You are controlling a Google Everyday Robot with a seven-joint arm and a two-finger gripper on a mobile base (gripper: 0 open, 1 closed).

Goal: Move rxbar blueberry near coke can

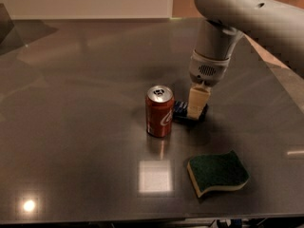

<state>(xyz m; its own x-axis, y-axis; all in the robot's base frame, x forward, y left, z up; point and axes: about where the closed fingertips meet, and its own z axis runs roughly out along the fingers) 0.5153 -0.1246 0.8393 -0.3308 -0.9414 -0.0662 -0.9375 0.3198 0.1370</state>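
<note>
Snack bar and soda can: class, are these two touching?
Cannot tell. In the camera view the snack bar sits right beside the soda can, but no clear gap or contact shows between them. The gripper is down over the bar's right part.

The rxbar blueberry (179,109) lies on the table (71,103) just right of the coke can (159,112), with the gripper (196,112) on it from above. 1 sponge (217,172) lies nearer the front, to the right.
</note>
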